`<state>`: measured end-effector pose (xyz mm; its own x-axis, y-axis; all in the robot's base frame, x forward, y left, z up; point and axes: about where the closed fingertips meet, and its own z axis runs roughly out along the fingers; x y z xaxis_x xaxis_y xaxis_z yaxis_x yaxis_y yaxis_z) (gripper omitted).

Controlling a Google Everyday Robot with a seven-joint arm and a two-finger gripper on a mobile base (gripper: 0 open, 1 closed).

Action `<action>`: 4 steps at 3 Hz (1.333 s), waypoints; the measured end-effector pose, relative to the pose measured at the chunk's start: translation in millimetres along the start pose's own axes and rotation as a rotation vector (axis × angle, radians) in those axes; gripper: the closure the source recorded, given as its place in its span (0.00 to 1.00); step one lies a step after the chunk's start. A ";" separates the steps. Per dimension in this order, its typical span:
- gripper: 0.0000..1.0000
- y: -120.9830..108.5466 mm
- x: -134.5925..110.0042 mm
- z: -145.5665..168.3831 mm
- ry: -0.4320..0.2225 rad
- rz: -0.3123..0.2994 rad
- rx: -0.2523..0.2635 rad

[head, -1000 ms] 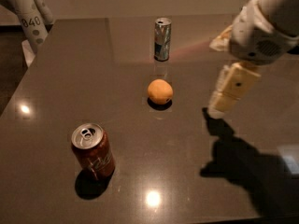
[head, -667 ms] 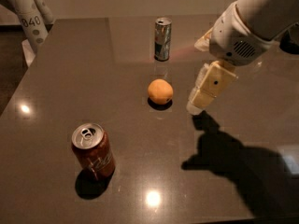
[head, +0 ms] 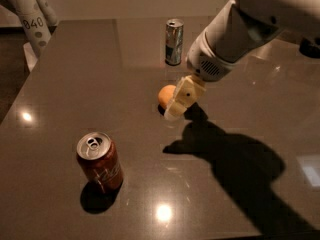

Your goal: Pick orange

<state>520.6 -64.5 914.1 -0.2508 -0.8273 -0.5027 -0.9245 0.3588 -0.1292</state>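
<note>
The orange (head: 165, 96) is a small round yellow-orange fruit on the dark table (head: 65, 74), near the middle. My gripper (head: 179, 102) hangs from the white arm that comes in from the upper right. It is close above the orange and covers part of it. Only one cream-coloured finger (head: 183, 97) shows plainly, pointing down and left. Whether it touches the orange cannot be told.
A reddish-brown soda can (head: 99, 162) stands at the front left. A tall silver can (head: 174, 41) stands behind the orange. A white spotted stand marked 040 (head: 33, 26) is at the far left corner. The arm's shadow falls on the table's right part.
The arm has swung left and toward the orange. The gripper was well to the orange's right and is now close above it. The cans and the orange have not moved.
</note>
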 end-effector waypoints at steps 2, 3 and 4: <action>0.00 -13.7 5.6 44.3 0.044 0.039 -0.016; 0.25 -13.4 7.0 57.9 0.054 0.050 -0.038; 0.49 -11.8 7.7 63.4 0.054 0.055 -0.057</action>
<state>547.8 -47.7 857.5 -0.3150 -0.8298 -0.4607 -0.9234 0.3800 -0.0532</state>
